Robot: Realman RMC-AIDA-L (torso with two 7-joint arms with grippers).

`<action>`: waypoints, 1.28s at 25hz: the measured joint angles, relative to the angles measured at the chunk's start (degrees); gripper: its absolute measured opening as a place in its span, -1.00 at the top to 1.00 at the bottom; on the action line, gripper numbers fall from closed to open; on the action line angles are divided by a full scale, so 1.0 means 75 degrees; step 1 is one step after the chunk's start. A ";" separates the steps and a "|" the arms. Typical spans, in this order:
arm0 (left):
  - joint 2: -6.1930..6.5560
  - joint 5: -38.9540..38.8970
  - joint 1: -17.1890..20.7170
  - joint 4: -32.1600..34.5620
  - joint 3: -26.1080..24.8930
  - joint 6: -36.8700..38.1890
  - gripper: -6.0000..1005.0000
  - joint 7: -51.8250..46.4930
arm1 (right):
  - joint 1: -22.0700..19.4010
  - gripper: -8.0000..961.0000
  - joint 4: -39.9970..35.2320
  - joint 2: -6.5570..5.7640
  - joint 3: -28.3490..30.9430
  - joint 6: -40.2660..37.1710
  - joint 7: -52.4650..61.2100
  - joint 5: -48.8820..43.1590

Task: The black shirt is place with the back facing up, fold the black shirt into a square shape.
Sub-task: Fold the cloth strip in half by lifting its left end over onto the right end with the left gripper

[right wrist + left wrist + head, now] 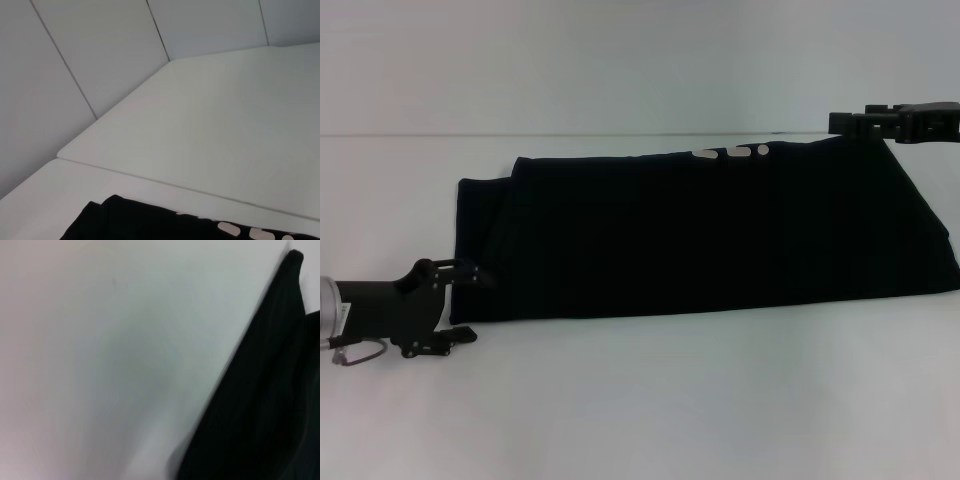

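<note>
The black shirt [700, 235] lies on the white table [640, 400] as a long band running left to right. Pale lettering [730, 153] shows at its far edge. My left gripper [472, 305] is at the shirt's near left corner, with its fingers apart, one above and one below the fabric's edge. The left wrist view shows black fabric [260, 405] beside bare table. My right gripper [840, 122] is at the shirt's far right corner, well above the fabric. The right wrist view shows the shirt's far edge [140, 222] and its lettering [250, 232].
A seam between two tabletops runs just behind the shirt, with more white tabletop [620, 60] beyond it. The same seam and panelled walls [75, 60] show in the right wrist view. The shirt's right end reaches the head view's right border.
</note>
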 joint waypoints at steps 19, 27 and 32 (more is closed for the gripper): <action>0.0158 -0.0005 -0.0416 0.0009 0.0097 -0.0510 -0.50 0.0542 | 0.0024 -0.79 -0.0017 -0.0001 0.0112 0.0006 0.0000 0.0000; 0.0165 0.0014 -0.0402 0.0115 0.0092 -0.0248 -0.48 0.0851 | 0.0001 -0.79 -0.0017 -0.0002 0.0151 0.0002 0.0000 0.0000; 0.0170 0.0200 -0.0419 0.0174 0.0100 -0.0117 -0.47 0.1155 | 0.0007 -0.79 -0.0058 -0.0003 0.0151 -0.0022 0.0000 -0.0001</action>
